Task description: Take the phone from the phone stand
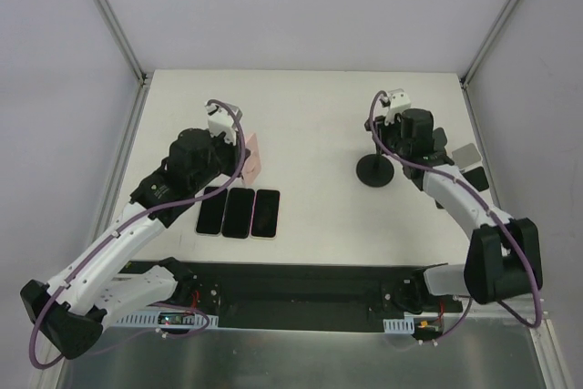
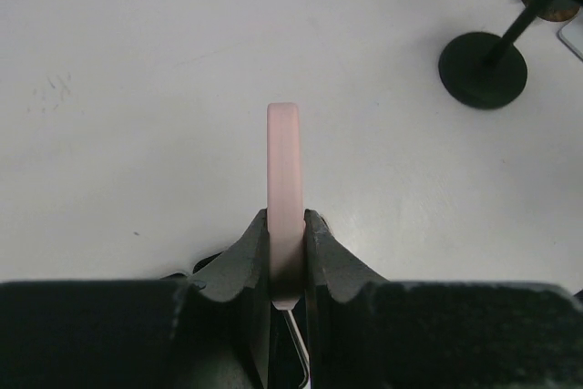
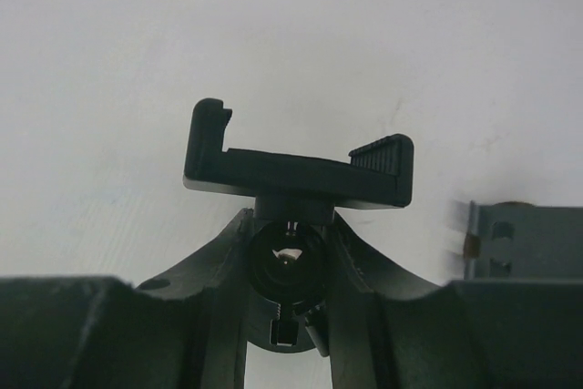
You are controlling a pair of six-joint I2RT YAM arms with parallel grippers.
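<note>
My left gripper [image 1: 239, 145] is shut on a pink phone [image 1: 256, 154], held edge-on between the fingers [image 2: 246, 261] in the left wrist view [image 2: 283, 189], above the table. The black phone stand [image 1: 375, 170], a round base with a post, stands at the right; its base also shows in the left wrist view [image 2: 483, 70]. My right gripper [image 1: 401, 138] is shut on the stand's ball joint [image 3: 287, 266] just under the empty black clamp cradle [image 3: 301, 170]. No phone is in the cradle.
Three dark phones [image 1: 239, 212] lie side by side on the table below my left gripper. A grey block [image 1: 466, 154] sits near the right edge, also in the right wrist view [image 3: 524, 241]. A black strip [image 1: 291, 293] runs along the near edge.
</note>
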